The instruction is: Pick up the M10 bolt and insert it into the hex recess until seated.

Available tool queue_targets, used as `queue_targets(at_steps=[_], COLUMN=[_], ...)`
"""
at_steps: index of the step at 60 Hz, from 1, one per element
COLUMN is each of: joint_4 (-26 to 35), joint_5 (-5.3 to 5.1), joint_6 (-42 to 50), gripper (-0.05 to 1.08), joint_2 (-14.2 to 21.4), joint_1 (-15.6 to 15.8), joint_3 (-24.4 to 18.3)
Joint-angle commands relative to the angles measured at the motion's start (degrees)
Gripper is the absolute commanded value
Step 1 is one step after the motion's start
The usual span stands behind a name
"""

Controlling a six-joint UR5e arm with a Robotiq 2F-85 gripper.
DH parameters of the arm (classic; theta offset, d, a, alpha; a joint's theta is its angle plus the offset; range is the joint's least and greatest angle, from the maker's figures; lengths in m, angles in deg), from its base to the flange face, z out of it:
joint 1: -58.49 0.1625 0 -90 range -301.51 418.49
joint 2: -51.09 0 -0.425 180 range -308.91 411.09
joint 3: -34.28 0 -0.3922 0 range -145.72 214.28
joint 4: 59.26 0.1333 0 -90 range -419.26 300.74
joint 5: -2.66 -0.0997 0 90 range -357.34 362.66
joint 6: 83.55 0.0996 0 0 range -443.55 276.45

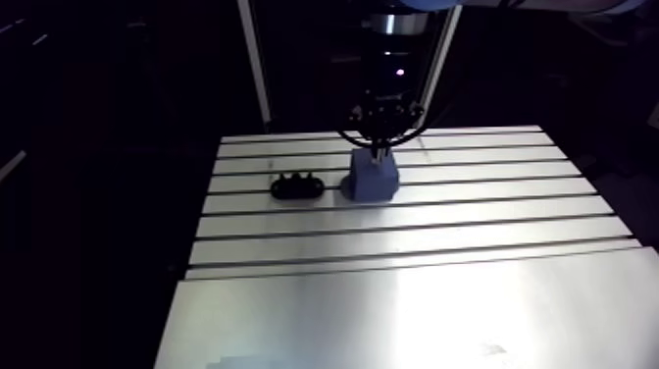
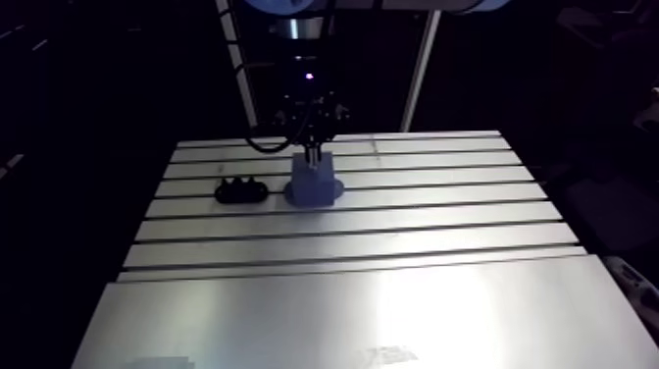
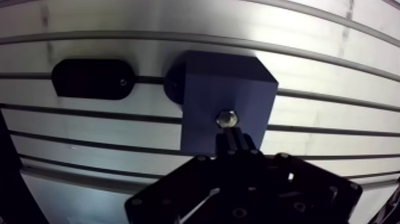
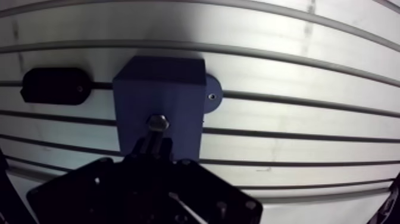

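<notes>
Spreading across the lower frame of the arm view is one slotted desk (image 1: 412, 314). Farther back, above centre, sit one black holder (image 1: 297, 184) and, just right of it, one blue block (image 1: 374, 179). One gripper (image 3: 231, 138) comes down onto the block from the top edge. Its two fingers are closed on the single M10 bolt (image 3: 226, 119), whose hex head is at the block's top face.
</notes>
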Motion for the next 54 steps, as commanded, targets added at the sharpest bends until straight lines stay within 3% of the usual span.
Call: queue_targets(at_steps=[1, 7, 9, 10, 11, 12, 13, 14, 15, 16, 21, 29, 31, 45, 54], joint_4=[-0.01, 0.07, 0.00, -0.08, -0.08, 0.28, 0.28, 0.63, 0.63, 0.61, 0.18, 0.08, 1.82, 7.02, 14.46], joint_5=[-0.12, -0.05, -0.05, 0.33, 0.33, 0.08, 0.08, 0.20, 0.20, 0.74, 1.41, 1.12, 0.84, 0.57, 0.57], joint_6=[-0.41, -0.50, -0.42, -0.41, -0.41, -0.41, -0.41, -0.56, -0.56, -0.66, -0.67, -0.67, -0.67, -0.51, -0.18], gripper=[1.06, 1.02, 0.95, 0.76, 0.76, 0.48, 0.48, 0.18, 0.18, 0.03, 0.00, 0.00, 0.00, 0.00, 0.01], joint_2=[0.58, 0.58, 0.58, 0.66, 0.66, 0.67, 0.67, 0.67, 0.67, 0.89, 1.27, 1.28, 3.13, 7.44, 11.17], joint_1=[0.10, 0.10, 0.10, 0.18, 0.18, 0.26, 0.26, 0.28, 0.28, 0.43, 0.45, 0.38, 0.45, 0.45, 0.37], joint_3=[-0.08, -0.10, -0.02, -0.01, -0.01, -0.16, -0.16, -0.18, -0.18, -0.04, 0.33, 0.34, -0.35, -1.94, -5.10])
